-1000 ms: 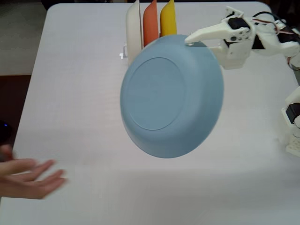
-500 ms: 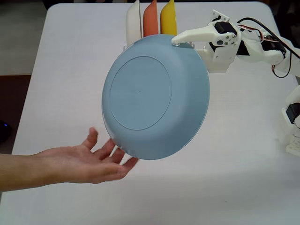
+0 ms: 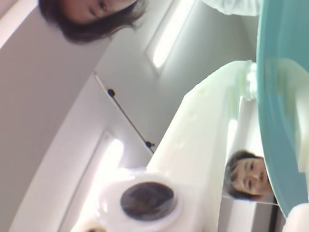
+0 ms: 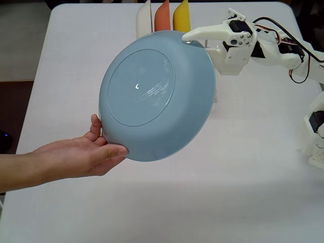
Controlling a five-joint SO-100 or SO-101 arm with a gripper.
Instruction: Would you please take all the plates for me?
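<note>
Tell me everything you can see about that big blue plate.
The light blue plate is round, shallow and looks like smooth plastic, its underside with a flat circular base facing the fixed camera. It is tilted up in the air above the table. The gripper pinches its upper rim, and a person's hand grasps its lower-left edge.

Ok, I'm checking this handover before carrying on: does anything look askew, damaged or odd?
Nothing stands out. The light blue plate is tilted only because the gripper pinches its rim while a hand takes the lower edge. The cream-white, orange and yellow plates stand upright behind it.
</note>
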